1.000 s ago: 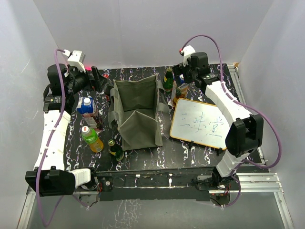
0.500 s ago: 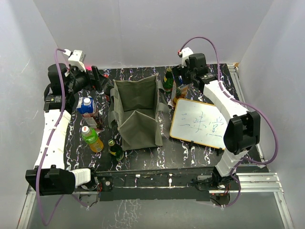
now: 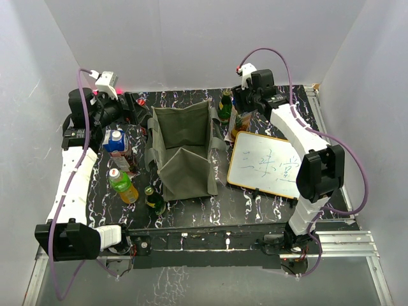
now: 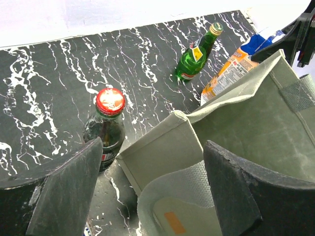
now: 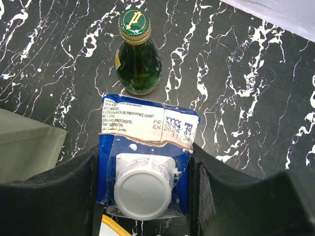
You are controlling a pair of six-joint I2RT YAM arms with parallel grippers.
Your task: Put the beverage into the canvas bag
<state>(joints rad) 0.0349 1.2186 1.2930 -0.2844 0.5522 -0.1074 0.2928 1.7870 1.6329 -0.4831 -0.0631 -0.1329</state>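
Note:
The olive-grey canvas bag [image 3: 182, 150] stands open in the middle of the table. It also shows in the left wrist view [image 4: 246, 113]. My right gripper [image 3: 245, 105] is at the back right of the bag. In the right wrist view it [image 5: 145, 187] is shut on a blue juice carton [image 5: 147, 142] with a white cap, one finger against each side. The carton [image 3: 241, 122] stands upright on the table. A green glass bottle [image 5: 138, 59] stands just behind it. My left gripper [image 4: 152, 191] is open and empty over the bag's back left corner, next to a red-capped dark bottle [image 4: 109, 123].
A framed whiteboard [image 3: 268, 166] lies right of the bag. Left of the bag stand another blue juice carton, a green tea bottle [image 3: 122, 185] and a small green bottle [image 3: 153, 201]. White walls enclose the table on three sides.
My right wrist has shifted a little left and back over the carton. My left wrist has sunk slightly. Nothing on the table has moved.

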